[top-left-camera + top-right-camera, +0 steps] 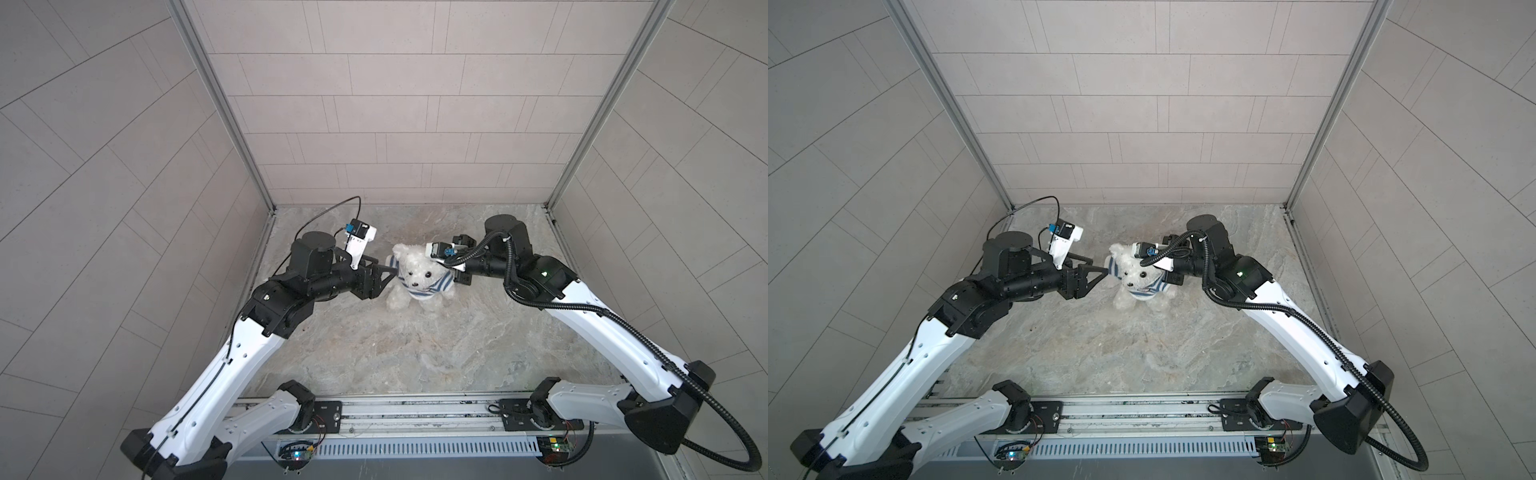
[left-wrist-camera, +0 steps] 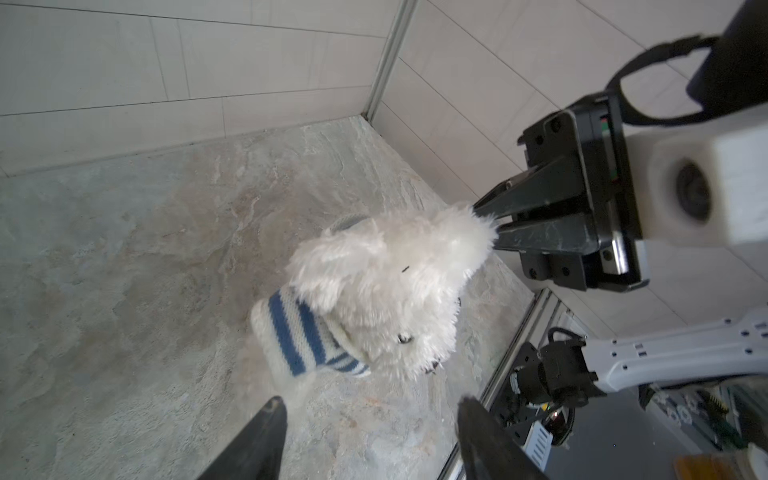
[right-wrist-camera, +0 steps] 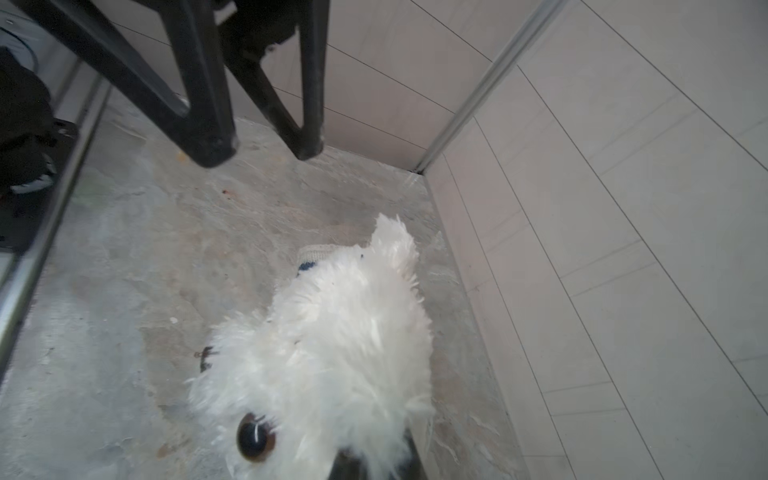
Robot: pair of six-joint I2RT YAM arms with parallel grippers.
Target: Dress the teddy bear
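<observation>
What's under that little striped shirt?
The teddy bear: the striped shirt wraps its shoulders and chest, with head and legs poking out. The covered torso cannot be seen, nor whether both arms are through the sleeves.

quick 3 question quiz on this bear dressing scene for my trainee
1. True or false: the left gripper is clamped on the striped shirt.
2. On the teddy bear, the right gripper is shut on: A a foot, B the head, C the belly.
3. Fill in: the shirt's stripes are white and ___.
Key: 1 false, its jaws stand open, apart from the bear; 2 B; 3 blue.
</observation>
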